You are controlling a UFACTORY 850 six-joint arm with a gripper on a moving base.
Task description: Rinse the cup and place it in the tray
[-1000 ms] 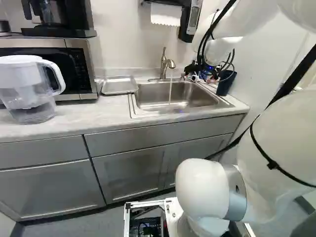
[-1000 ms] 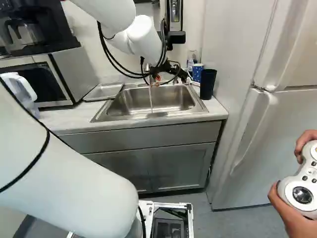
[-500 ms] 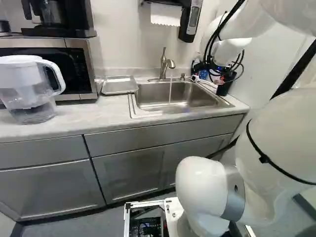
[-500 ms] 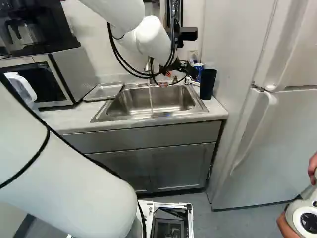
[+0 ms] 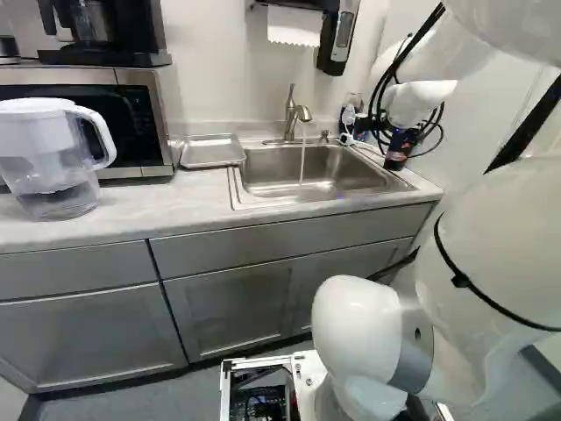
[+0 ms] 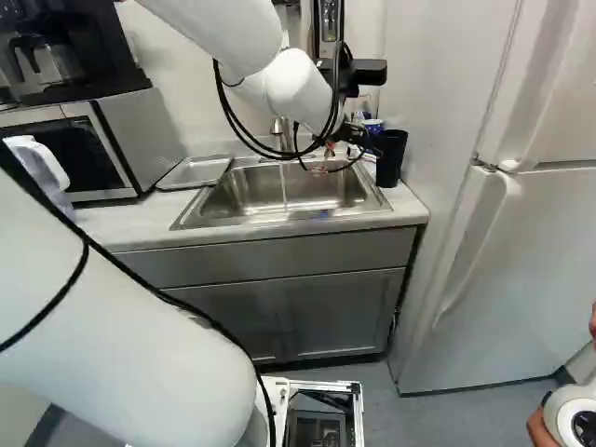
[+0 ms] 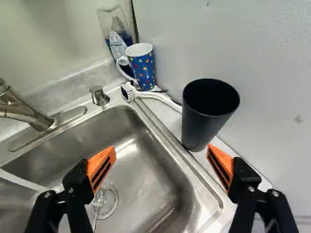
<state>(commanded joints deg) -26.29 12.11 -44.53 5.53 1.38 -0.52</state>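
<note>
While the gripper (image 6: pixel 352 144) is holding its fingers spread, the black cup (image 7: pixel 201 124) is standing ahead of it beside the sink (image 7: pixel 146 165). Only the base views are showing the tray (image 5: pixel 213 152), upper left in both.

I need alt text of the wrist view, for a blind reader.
Black two-fingered tool with orange pads, open above a metal sink with running water. Ahead, a tall black tapered cup stands on the pale counter, near a blue dotted mug.

Coffee maker (image 5: pixel 98 54) atop microwave (image 5: pixel 145 118), pitcher (image 5: pixel 42 162) in front; paper towel (image 5: pixel 294 28) hanging; white-handled brush (image 7: pixel 156 96), clear bottle (image 7: pixel 112 22); refrigerator (image 6: pixel 507 270) to the right
</note>
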